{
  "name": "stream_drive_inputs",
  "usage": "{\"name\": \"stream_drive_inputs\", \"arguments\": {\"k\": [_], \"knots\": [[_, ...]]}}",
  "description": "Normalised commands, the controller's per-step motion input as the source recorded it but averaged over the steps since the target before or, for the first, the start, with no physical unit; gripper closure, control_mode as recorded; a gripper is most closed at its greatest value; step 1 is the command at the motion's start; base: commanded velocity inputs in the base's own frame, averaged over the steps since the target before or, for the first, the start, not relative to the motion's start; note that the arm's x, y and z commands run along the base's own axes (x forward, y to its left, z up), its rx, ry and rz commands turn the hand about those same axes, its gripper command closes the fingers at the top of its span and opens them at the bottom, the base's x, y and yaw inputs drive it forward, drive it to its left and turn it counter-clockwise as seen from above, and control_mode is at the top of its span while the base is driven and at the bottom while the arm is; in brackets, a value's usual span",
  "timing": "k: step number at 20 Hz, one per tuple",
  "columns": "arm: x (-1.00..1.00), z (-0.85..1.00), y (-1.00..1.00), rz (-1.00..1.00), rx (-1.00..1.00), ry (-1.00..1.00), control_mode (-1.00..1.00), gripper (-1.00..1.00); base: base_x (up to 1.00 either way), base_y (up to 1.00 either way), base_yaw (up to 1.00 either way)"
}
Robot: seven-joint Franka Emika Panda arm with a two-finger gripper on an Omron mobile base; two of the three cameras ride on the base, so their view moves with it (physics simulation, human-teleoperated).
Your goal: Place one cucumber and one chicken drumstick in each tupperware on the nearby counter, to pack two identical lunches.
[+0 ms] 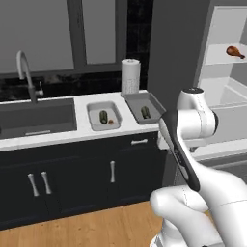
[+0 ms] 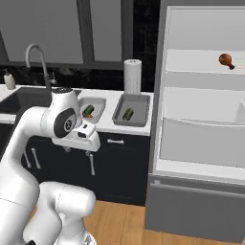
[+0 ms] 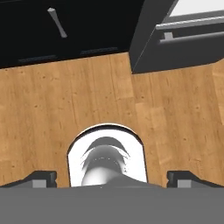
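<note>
I have the claw (image 3: pixel 112 178) spread wide and holding nothing, pointed down at the wooden floor (image 3: pixel 109 96). On the white marbled counter (image 1: pixel 82 132), centre of the left base view, the smaller light grey round-cornered tupperware (image 1: pixel 103 116) holds a dark green cucumber (image 1: pixel 103 116) and a small orange piece I take for a drumstick. The larger darker tray-like tupperware (image 1: pixel 144 108) beside it has only a cucumber (image 1: pixel 145 112). The remaining brown chicken drumstick (image 2: pixel 226 60) lies on a pale fridge shelf (image 2: pixel 191 62), upper right of the right base view. I judge that fetch comes next: the open fridge offers room, though the shelf's lip and the fridge wall are close.
</note>
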Motion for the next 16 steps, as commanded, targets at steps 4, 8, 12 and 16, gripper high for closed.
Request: {"name": "stream_drive_inputs", "arguments": {"k": [4,8,12,16], "knots": [[0.0,0.0,0.0,0.0,0.0,0.0,1.0,-1.0,-0.09,-0.92,-0.01],[0.0,0.0,0.0,0.0,0.0,0.0,1.0,-1.0,-0.02,-1.0,0.0],[0.0,0.0,0.0,0.0,0.0,0.0,1.0,-1.0,0.02,-0.95,0.0],[0.0,0.0,0.0,0.0,0.0,0.0,1.0,-1.0,0.29,-0.41,0.0]]}}
